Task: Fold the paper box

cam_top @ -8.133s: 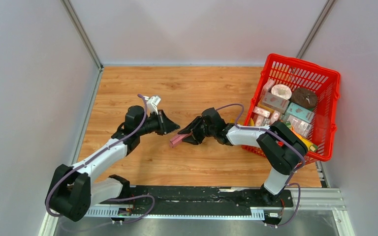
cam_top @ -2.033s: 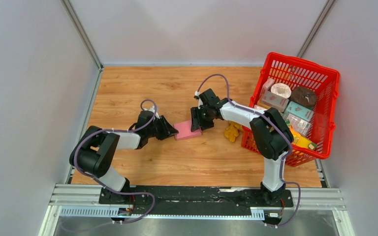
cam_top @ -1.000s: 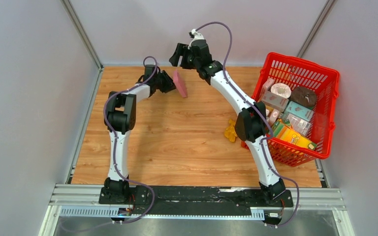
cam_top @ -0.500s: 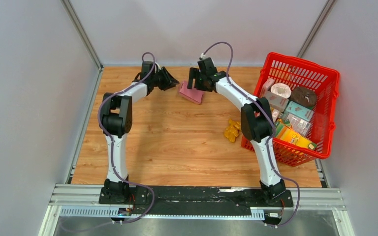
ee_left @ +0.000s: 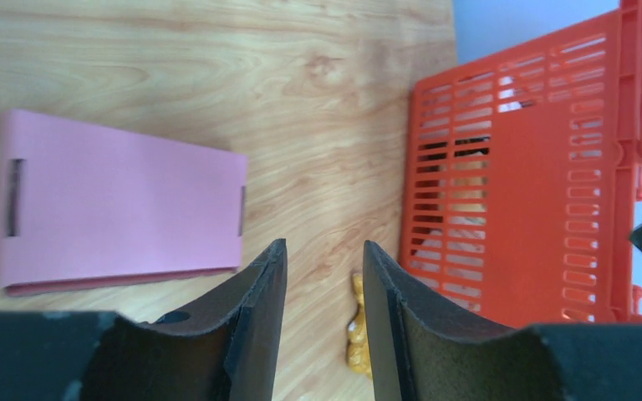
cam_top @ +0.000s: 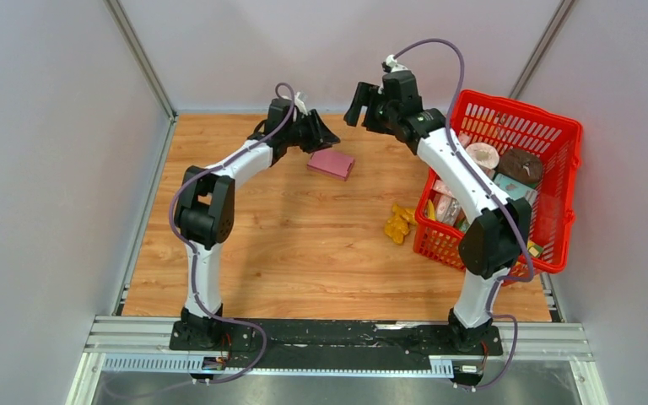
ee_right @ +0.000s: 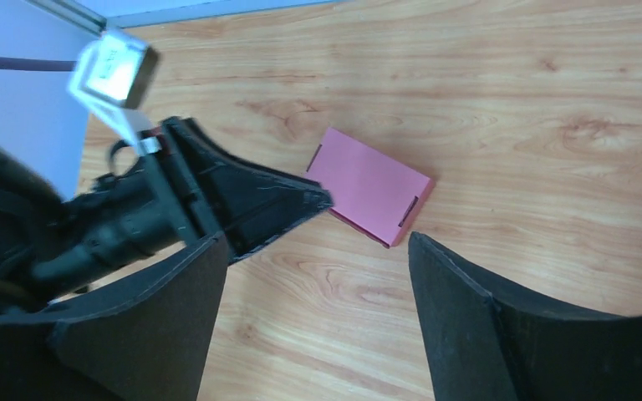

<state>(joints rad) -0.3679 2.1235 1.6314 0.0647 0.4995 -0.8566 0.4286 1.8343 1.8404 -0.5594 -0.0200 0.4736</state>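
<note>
Pink paper box (cam_top: 332,163) lies flat; L gripper (ee_left: 323,247) barely parted, R gripper (ee_right: 317,241) wide, both empty.

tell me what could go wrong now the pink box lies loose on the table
1. The left pincer has its tip well above the paper box, which nothing holds; a low sweep could shove it across the table.
2. The right pincer hangs open, raised over it; descending off-centre, it might dent the box.
3. The right arm crosses the red basket at its rim and could catch it.
</note>
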